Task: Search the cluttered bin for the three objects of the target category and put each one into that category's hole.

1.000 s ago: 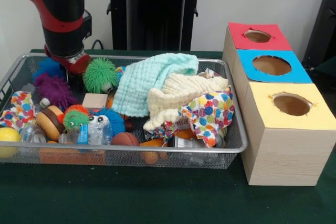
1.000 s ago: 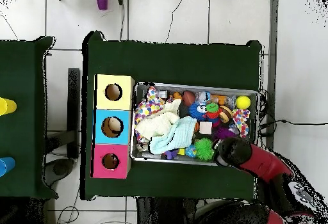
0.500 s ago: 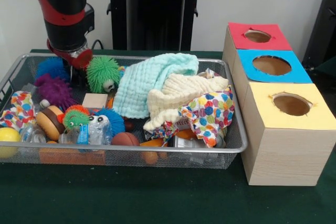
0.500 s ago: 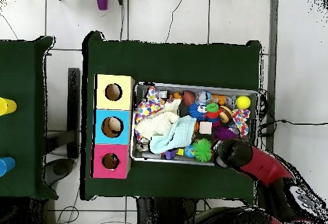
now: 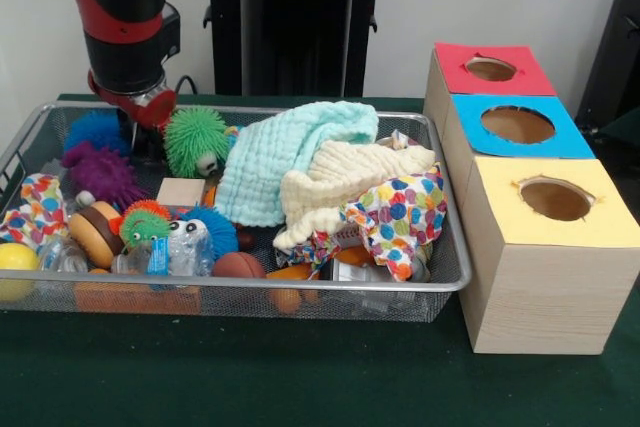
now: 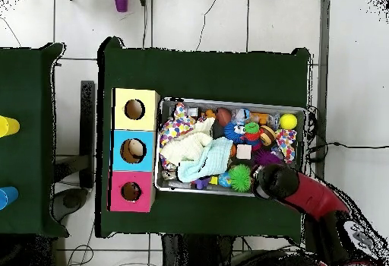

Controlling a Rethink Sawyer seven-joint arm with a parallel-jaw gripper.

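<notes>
A wire mesh bin (image 5: 250, 285) holds a jumble of toys and cloths. My gripper (image 5: 143, 112) hangs over the bin's far left corner, between a blue spiky ball (image 5: 93, 130) and a green spiky ball (image 5: 193, 140). A purple spiky ball (image 5: 103, 173) lies just in front of it. The gripper is open and holds nothing. In the overhead view the gripper (image 6: 273, 181) covers the bin's (image 6: 232, 101) lower right corner. Beside the bin stand three boxes with round holes: red (image 5: 455, 62), blue (image 5: 470, 119) and yellow (image 5: 500, 192).
Mint (image 5: 285, 152), cream (image 5: 345, 182) and polka-dot (image 5: 400, 217) cloths fill the bin's middle and right. A wooden block (image 5: 181, 191) lies mid-bin; a burger toy (image 5: 95, 232), a brown ball (image 5: 238, 265) and a yellow ball (image 5: 15, 259) lie near the front rim.
The arm has risen slightly. The toys and cloths lie as before.
</notes>
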